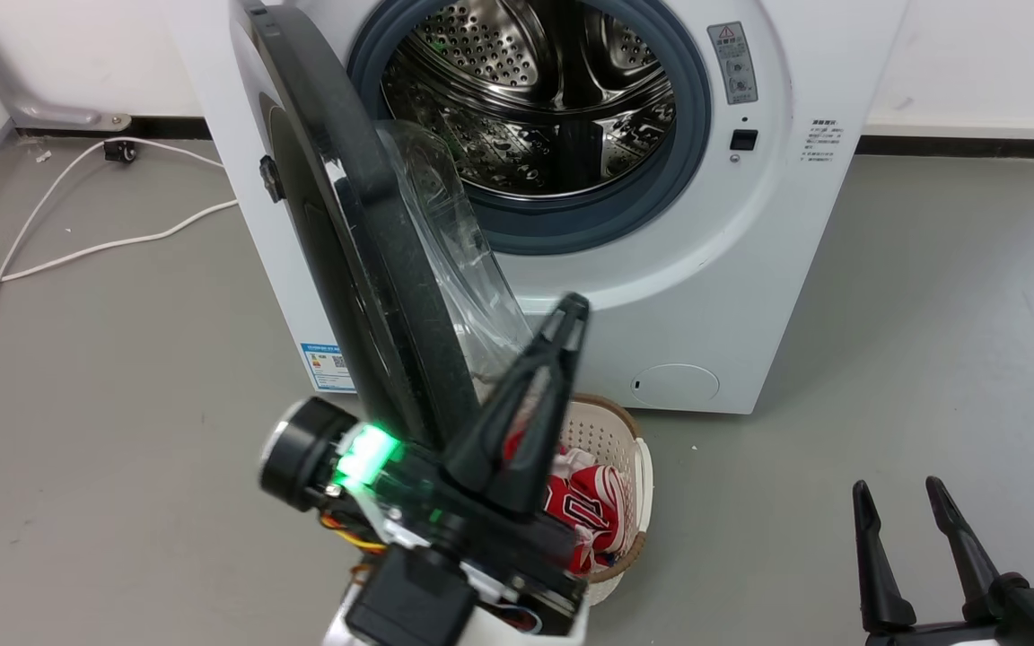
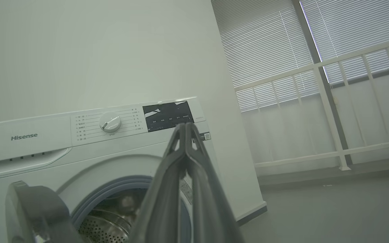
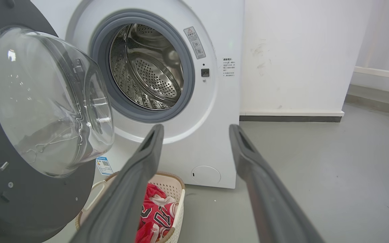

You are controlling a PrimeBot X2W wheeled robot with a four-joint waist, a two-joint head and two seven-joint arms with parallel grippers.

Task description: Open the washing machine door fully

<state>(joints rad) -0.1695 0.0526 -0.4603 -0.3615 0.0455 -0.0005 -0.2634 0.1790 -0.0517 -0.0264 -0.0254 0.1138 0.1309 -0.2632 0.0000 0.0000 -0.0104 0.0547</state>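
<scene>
Two grippers: nearest, the right gripper (image 1: 897,489) hangs spread and empty. The left gripper (image 1: 571,314), fingers pressed together, lies along the inner face of the half-open washing machine door (image 1: 373,269), likely to push it wider from the washing machine (image 1: 687,305) beyond.

You are looking at a plain indoor laundry corner, more test room than furnished home. A white front-loading washing machine (image 1: 705,296) stands on a bare grey floor (image 1: 122,377) against white walls (image 3: 282,50) with dark skirting (image 3: 289,118). A laundry basket (image 1: 607,431) of red clothes (image 3: 154,209) sits before it, and a loose white cable (image 1: 158,236) trails across the floor. Slatted blinds (image 2: 265,44) and a white railing (image 2: 329,114) close one side.
</scene>
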